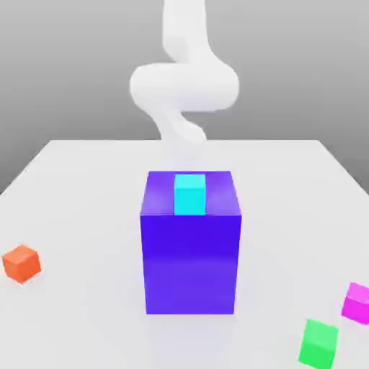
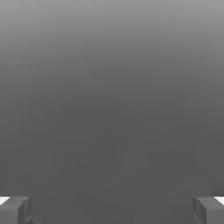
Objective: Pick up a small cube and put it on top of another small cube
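The white surface looks smooth and slightly glossy, catching faint reflections beneath the blocks. The big blue-violet block has plain, smooth, satin faces (like moulded plastic). The small magenta cube, green cube, orange cube and cyan cube look equally smooth. The tool's fingers appear matt grey.

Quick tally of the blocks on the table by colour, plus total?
Blue-violet big block: 1
Cyan small cube, on top of the big block: 1
Orange small cube: 1
Magenta-pink small cube: 1
Green small cube: 1
Total: 5
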`<state>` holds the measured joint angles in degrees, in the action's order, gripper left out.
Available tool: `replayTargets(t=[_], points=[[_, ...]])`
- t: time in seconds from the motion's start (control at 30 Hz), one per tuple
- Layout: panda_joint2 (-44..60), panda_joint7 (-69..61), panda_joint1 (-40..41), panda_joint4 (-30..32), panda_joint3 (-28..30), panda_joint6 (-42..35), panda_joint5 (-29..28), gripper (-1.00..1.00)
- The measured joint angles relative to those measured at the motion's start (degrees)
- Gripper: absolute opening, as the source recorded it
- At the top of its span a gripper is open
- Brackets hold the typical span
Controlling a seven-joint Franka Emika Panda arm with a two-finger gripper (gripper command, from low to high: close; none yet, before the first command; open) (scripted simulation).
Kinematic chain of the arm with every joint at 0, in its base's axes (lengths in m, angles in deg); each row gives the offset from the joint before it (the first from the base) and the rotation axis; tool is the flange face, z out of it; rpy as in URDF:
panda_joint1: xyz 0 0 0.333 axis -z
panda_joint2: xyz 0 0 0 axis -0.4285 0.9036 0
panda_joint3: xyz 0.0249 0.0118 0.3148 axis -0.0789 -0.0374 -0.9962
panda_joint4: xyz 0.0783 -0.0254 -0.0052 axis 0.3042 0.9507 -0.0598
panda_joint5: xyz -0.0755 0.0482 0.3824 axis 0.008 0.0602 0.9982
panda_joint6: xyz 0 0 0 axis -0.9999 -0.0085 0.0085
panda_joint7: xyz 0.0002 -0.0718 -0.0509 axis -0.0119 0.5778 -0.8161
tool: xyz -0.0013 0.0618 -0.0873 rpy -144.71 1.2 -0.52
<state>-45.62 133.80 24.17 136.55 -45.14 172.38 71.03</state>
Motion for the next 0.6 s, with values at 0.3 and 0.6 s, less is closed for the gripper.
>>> replayTargets(t=[0.3, 0.6], points=[[18.96, -2.49, -4.38, 1.84, -7.36, 6.74, -3.32, 0.0], [37.73, -3.78, -10.13, 3.63, -13.95, 13.27, -8.2, 0.0]])
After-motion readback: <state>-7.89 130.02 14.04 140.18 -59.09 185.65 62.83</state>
